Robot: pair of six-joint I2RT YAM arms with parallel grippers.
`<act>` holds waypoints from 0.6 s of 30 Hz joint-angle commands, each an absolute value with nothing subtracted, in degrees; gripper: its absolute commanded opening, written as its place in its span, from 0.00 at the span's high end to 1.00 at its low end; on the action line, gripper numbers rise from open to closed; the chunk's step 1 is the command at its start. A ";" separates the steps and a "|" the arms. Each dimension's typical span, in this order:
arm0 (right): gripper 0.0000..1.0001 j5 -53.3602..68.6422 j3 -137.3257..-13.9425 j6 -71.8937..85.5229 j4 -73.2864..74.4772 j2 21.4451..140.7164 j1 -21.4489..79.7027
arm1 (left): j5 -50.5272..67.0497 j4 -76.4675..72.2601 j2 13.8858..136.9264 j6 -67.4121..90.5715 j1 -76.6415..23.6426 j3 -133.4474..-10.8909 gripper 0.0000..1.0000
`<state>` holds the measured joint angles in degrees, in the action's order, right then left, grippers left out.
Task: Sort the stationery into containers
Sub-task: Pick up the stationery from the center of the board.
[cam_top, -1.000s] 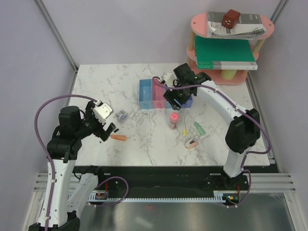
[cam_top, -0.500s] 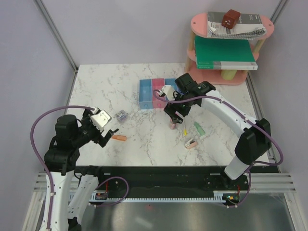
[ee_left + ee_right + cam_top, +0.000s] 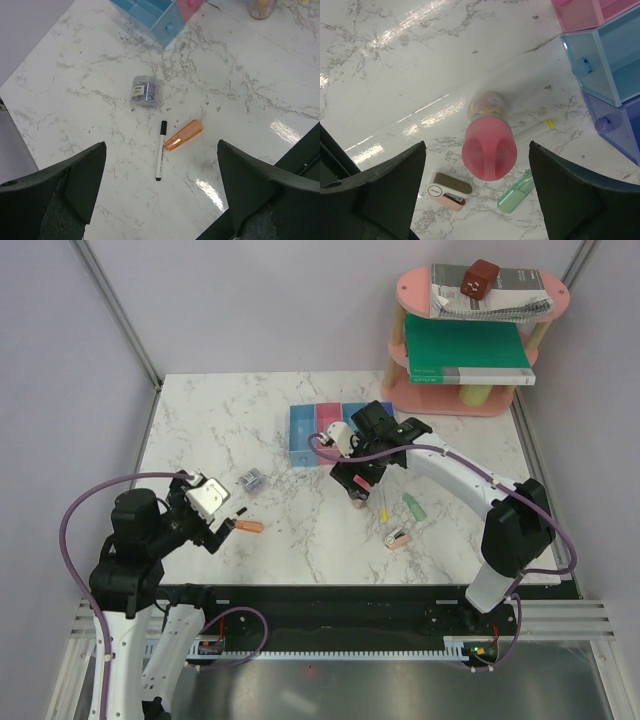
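Observation:
The joined bins (image 3: 303, 435) stand mid-table; the pink (image 3: 590, 12), light blue (image 3: 610, 60) and dark blue (image 3: 620, 125) ones show in the right wrist view. My right gripper (image 3: 358, 478) (image 3: 476, 150) is open, its fingers on either side of the upright pink cylinder (image 3: 488, 150), apart from it. The thin yellow pen (image 3: 535, 129), green cap (image 3: 516, 192) and peach stapler (image 3: 449, 191) lie beside it. My left gripper (image 3: 222, 525) (image 3: 161, 165) is open and empty above the black pen (image 3: 160, 150), orange stick (image 3: 183, 135) and clear tub of small clips.
A pink two-tier oval shelf (image 3: 480, 340) with a green book (image 3: 465, 350), a folded newspaper and a brown block stands at the back right. The table's front edge (image 3: 350, 585) runs just below the left gripper.
My right gripper has moved from over the bins towards the near side and now stands over the pink cylinder. My left gripper has drawn back slightly near the orange stick.

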<state>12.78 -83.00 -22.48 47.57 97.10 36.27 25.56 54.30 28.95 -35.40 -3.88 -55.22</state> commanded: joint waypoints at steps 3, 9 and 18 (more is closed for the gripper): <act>0.09 9.76 -82.53 -22.24 44.21 98.88 36.47 | 24.61 54.76 27.77 -35.42 -3.78 -54.40 0.02; 0.23 8.00 -82.70 -21.71 43.68 100.54 36.47 | 24.96 54.84 27.33 -35.42 -3.78 -53.79 0.01; 0.30 6.77 -82.27 -21.53 44.38 100.55 36.39 | 24.52 54.93 26.28 -35.95 -3.78 -53.53 0.01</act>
